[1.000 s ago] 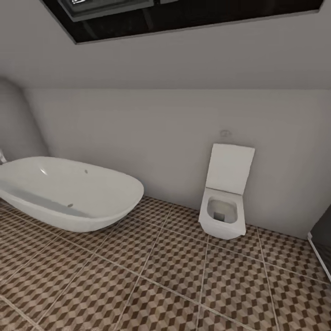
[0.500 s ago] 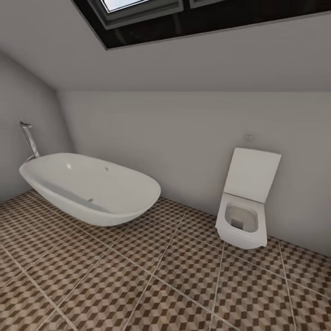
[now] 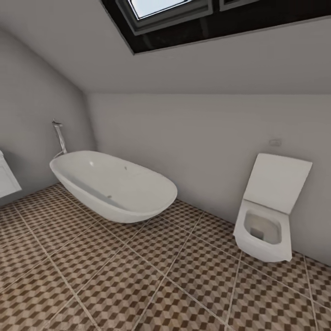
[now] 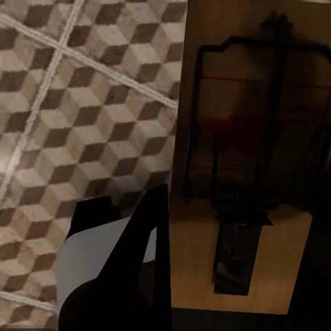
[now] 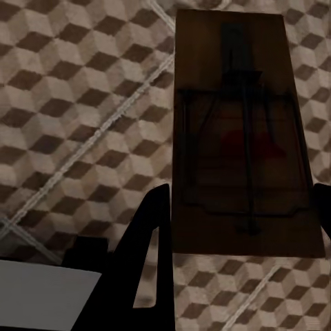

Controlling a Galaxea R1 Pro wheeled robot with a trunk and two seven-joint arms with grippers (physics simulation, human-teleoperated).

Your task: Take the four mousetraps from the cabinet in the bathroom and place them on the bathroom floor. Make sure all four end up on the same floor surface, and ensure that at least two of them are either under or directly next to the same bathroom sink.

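Note:
In the left wrist view a brown wooden mousetrap (image 4: 248, 138) with a black wire frame and a red mark sits between the dark fingers (image 4: 141, 262) of my left gripper (image 4: 238, 276), which is shut on it above the cube-patterned bathroom floor (image 4: 83, 110). The right wrist view has a second, darker mousetrap (image 5: 238, 138). My right gripper (image 5: 238, 234) is shut on it, one finger (image 5: 148, 241) beside its edge, over the same tiling (image 5: 76, 103). The sink is out of view.
Ahead in the head view are a white oval bathtub (image 3: 115, 186) with a chrome tap (image 3: 59, 138) at the left and a white toilet (image 3: 269, 216) with its lid up at the right. Patterned floor (image 3: 138, 276) lies between them. A white furniture corner (image 3: 4, 177) shows at the left edge.
The head camera has swung left: bathtub and toilet have shifted right in the picture, and the tub's tap and a white furniture corner have come into view.

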